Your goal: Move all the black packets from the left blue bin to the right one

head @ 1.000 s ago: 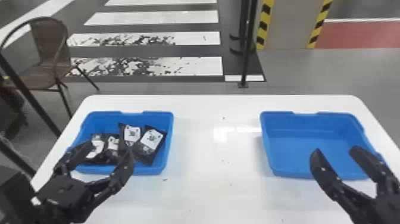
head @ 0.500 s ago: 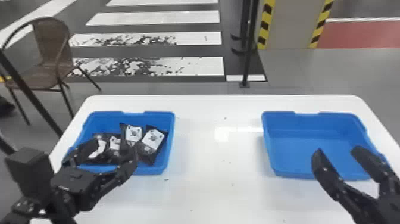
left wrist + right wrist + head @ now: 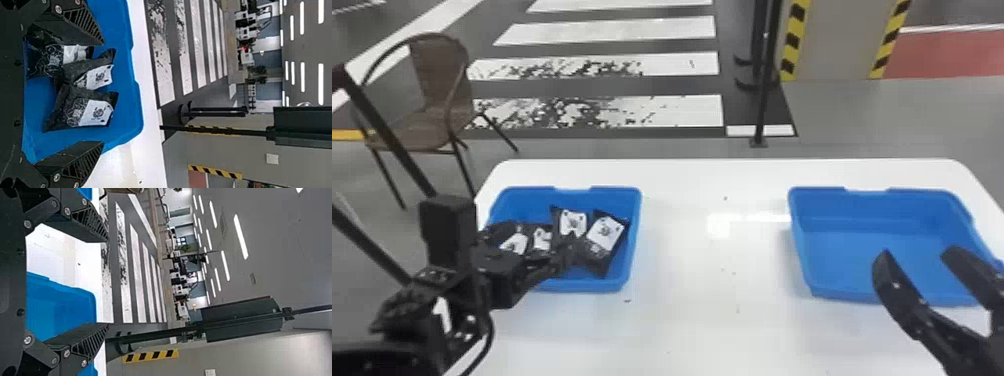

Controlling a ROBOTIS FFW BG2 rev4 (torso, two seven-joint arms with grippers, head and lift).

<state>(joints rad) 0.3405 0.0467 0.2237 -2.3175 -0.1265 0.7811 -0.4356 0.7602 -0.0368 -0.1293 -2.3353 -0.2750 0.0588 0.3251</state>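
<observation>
Jaws are held apart on the left gripper [image 3: 537,244], near the black packets [image 3: 605,233], and on the right gripper [image 3: 917,251].

Indoor hall like a parking garage, with crosswalk stripes [image 3: 652,64] and hazard-striped pillar [image 3: 837,40]

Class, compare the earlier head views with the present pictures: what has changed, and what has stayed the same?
The left gripper has moved forward, farther over the left bin, its fingers open; nothing was grasped or released. The head view has shifted slightly. The black packets remain in that bin, and the right gripper still waits open by the right bin.
</observation>
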